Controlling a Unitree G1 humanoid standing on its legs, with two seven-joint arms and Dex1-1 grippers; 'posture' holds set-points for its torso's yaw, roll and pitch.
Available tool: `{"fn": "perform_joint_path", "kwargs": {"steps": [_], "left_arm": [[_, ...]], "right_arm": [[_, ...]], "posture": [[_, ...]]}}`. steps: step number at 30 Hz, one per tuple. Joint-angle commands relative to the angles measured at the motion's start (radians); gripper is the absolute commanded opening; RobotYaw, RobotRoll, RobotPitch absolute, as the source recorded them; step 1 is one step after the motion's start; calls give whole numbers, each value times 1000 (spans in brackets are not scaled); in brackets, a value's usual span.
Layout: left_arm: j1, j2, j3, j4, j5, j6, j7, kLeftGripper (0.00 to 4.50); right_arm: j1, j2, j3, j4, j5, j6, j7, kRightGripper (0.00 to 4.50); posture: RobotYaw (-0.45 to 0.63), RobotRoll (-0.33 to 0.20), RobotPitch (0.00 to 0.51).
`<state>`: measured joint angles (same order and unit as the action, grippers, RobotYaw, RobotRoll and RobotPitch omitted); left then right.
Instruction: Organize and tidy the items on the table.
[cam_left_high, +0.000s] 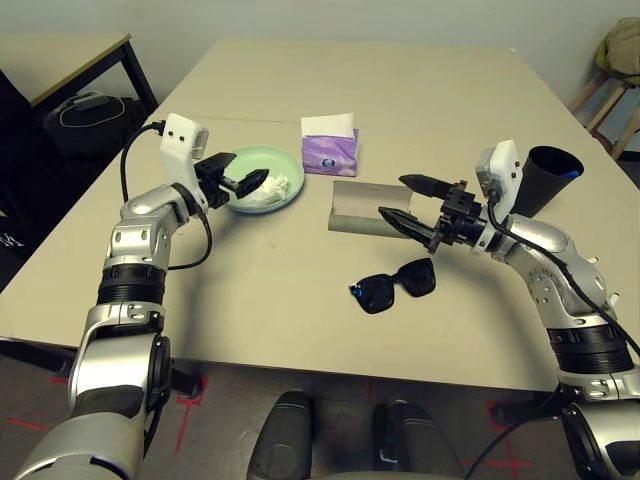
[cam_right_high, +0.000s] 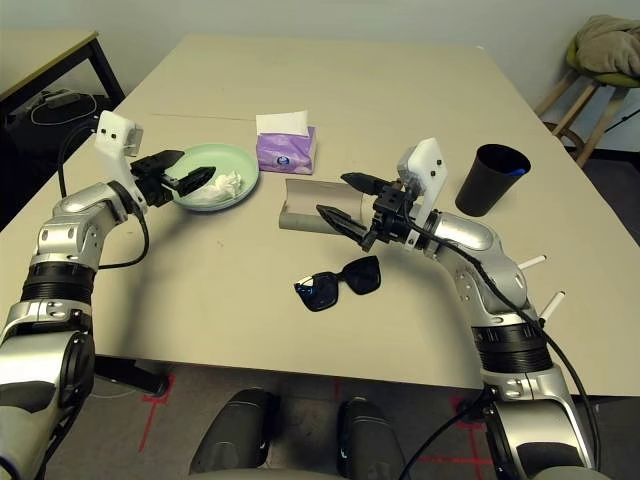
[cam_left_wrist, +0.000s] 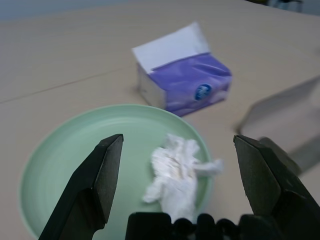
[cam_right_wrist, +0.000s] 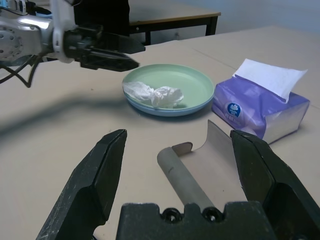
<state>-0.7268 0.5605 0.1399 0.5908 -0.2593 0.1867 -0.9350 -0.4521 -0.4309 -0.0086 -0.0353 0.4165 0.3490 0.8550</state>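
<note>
A mint green plate (cam_left_high: 240, 165) sits on a pale blue plate (cam_right_wrist: 165, 111) at the table's left. A crumpled white tissue (cam_left_wrist: 176, 170) lies loose in it. My left gripper (cam_left_high: 245, 183) hovers open over the plate's near rim, its fingers well clear of the tissue. The purple tissue box (cam_left_high: 330, 150) stands just right of the plates. The grey glasses case (cam_left_high: 362, 208) lies open mid-table, with my right gripper (cam_left_high: 395, 197) open just over its right end and holding nothing. Black sunglasses (cam_left_high: 393, 286) lie in front of the case. The black cup (cam_left_high: 549, 178) stands at the right.
The beige table (cam_left_high: 400, 90) stretches bare behind the items. A smaller tan table with black legs (cam_left_high: 60, 55) and a black bag (cam_left_high: 85, 115) are off to the back left. A wooden stool (cam_left_high: 610, 95) stands at the back right.
</note>
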Motion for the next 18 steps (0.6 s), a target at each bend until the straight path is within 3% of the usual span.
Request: {"fn": "perform_joint_path", "kwargs": {"steps": [1,6,18], "left_arm": [[17,18,0,6,-34,-50,-113,4469],[47,37,-24,-3,-43,-103,-256,4469],[163,65,-84,-224,-86,-112,-469,4469]], "right_arm": [[6,-15,-2,-10,3,4,6,4500],[12,-43,7,-34,-6,23,11,4500],[10,-155,69,-124,-18,140,66,4500]], "posture": [[200,0,78],[198,0,107],[230,0,142]]}}
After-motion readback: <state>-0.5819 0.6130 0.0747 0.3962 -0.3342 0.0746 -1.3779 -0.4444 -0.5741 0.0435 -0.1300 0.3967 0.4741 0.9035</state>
